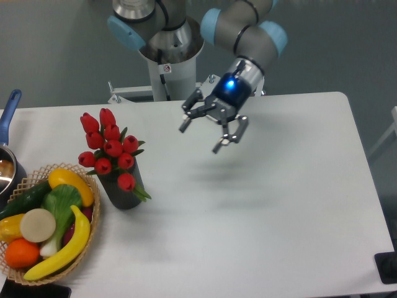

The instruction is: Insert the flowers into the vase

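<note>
The bench (279, 211) has a white, matte top with rounded corners at the far right and near right. Soft shadows fall on its surface near the middle. Behind the bench, the wall (56, 43) is a plain grey-blue, evenly lit, with no visible seams. A pale metal bracket (115, 94) stands at the far edge of the bench, left of centre. A dark object (388, 268), cut off by the frame, sits at the lower right corner.
</note>
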Tool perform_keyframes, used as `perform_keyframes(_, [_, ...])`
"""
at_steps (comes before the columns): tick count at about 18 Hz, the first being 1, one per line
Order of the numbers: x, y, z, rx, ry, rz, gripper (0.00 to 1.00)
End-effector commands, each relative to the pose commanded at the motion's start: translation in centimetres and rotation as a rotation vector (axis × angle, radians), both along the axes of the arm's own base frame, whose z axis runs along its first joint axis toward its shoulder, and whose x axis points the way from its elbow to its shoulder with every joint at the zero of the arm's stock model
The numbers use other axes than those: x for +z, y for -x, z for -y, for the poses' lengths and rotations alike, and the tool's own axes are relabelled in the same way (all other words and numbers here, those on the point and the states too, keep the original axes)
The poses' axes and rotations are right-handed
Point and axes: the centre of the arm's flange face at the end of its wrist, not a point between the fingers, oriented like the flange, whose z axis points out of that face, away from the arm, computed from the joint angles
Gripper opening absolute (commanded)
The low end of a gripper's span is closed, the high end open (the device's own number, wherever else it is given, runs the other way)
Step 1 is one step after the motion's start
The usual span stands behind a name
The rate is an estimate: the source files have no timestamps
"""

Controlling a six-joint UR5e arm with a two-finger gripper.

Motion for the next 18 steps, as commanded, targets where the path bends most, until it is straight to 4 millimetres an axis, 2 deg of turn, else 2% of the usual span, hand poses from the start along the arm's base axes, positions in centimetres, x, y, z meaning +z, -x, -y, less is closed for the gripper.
perform_keyframes(5, [1.7,4.2,1.2,0.058,0.283,-0.16,1.0])
perform_keyframes(8, [1.6,7.1,1.6,0.087,0.421,-0.205,1.0])
perform_keyframes(10, [2.0,8.4,1.5,0.097,0.46,-0.225,1.0])
perform_keyframes(12, [1.5,9.7,1.4,0.104,0.531,-0.242,1.0])
perform_keyframes(13, [0.9,10.0,0.9,0.098,0.577,-0.249,1.0])
perform_keyframes(15, [-1.8,10.7,-0.7,0.072,0.712,-0.262,1.0])
perform_keyframes(17, [-1.7,10.4,-2.8,0.048,0.813,-0.315,1.0])
perform_keyframes(18, [-2.4,10.4,-3.3,0.037,0.846,-0.32,1.0])
